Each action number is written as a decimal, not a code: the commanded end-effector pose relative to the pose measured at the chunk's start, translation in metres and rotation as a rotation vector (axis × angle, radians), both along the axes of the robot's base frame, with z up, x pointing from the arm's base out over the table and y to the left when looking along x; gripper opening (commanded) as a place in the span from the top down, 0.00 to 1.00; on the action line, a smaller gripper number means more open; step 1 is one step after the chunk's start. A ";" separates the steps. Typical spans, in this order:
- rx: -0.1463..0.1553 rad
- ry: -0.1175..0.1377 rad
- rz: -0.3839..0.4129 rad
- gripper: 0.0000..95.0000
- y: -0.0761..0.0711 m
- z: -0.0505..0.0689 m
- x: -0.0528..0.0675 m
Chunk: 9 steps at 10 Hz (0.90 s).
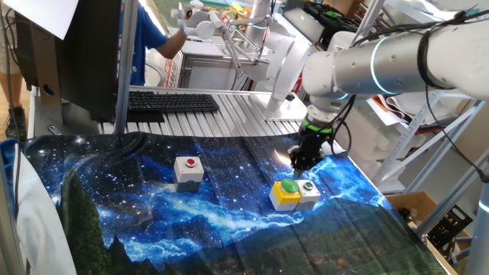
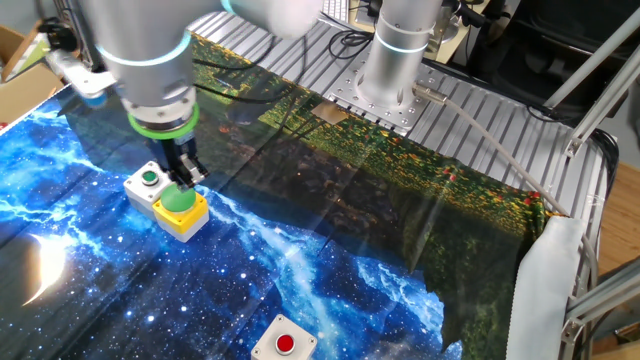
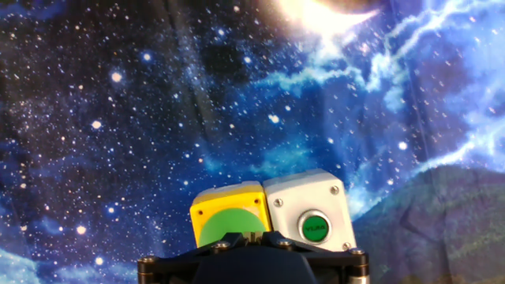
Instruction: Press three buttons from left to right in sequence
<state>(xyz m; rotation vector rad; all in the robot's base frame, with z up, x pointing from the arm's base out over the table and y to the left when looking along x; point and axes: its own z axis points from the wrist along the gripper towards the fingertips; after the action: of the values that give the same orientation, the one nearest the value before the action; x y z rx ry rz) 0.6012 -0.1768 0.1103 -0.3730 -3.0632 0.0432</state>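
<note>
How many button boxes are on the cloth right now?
3. The red-button box sits alone to the left in one fixed view. The yellow box and the small grey box stand side by side, touching, to the right. None appear hidden.

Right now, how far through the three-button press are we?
Done: can't confirm from the frames; the red button sits alone to the left, untouched now. In hand: the gripper, fingers shut, pointing down, is right over the green dome on the yellow box; whether it is touching I can't tell. Left: the small green button on the grey box beside it.
</note>
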 end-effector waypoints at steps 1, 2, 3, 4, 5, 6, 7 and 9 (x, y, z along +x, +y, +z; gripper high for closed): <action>-0.005 -0.013 -0.014 1.00 0.003 -0.004 -0.005; -0.006 -0.015 -0.016 1.00 0.004 -0.004 -0.006; -0.004 -0.014 -0.019 1.00 0.005 -0.006 -0.006; -0.005 -0.015 -0.019 1.00 0.005 -0.007 -0.005; -0.005 -0.015 -0.020 1.00 0.006 -0.008 -0.005; -0.004 -0.019 -0.019 1.00 0.007 -0.011 -0.004; -0.003 -0.020 -0.020 1.00 0.007 -0.013 -0.003; -0.002 -0.027 -0.021 1.00 0.010 -0.020 -0.001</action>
<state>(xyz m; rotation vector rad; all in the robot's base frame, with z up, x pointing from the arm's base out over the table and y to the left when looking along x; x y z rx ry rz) 0.5999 -0.1665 0.0903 -0.4095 -3.0884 0.0407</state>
